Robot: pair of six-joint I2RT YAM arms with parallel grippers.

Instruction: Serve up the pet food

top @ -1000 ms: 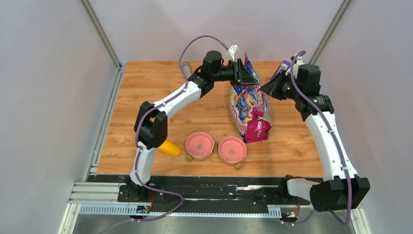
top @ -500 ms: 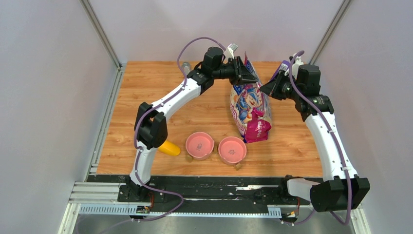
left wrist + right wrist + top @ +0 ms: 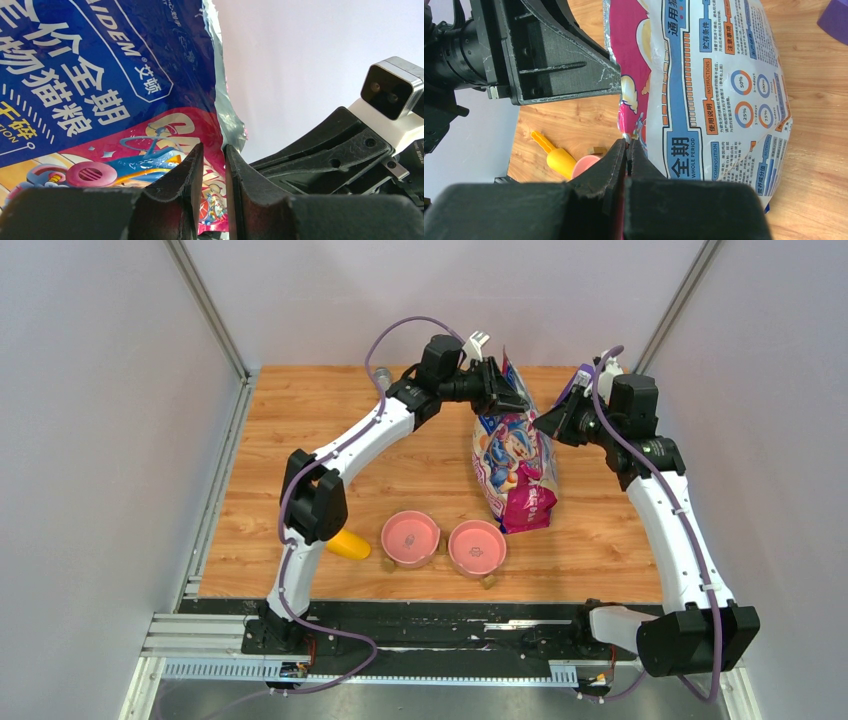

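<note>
Pet food hidden in bag (image 3: 512, 452); bag judged soft, slippery, best pinched at top seam. Right tool (image 3: 627, 143) clenched on bag edge; left tool (image 3: 214, 148) grip cannot be told.

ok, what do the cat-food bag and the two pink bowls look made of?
Tall purple-pink cartoon-printed bag: glossy plastic film, crinkled with glare; the silvery torn edge suggests a foil lining. Two round pink bowls: smooth, evenly coloured, soft sheen; plastic or glazed ceramic, cannot tell which.

Glossy bag (image 3: 512, 455) — pink bowls (image 3: 410, 538), yellow scoop (image 3: 348, 544).
</note>
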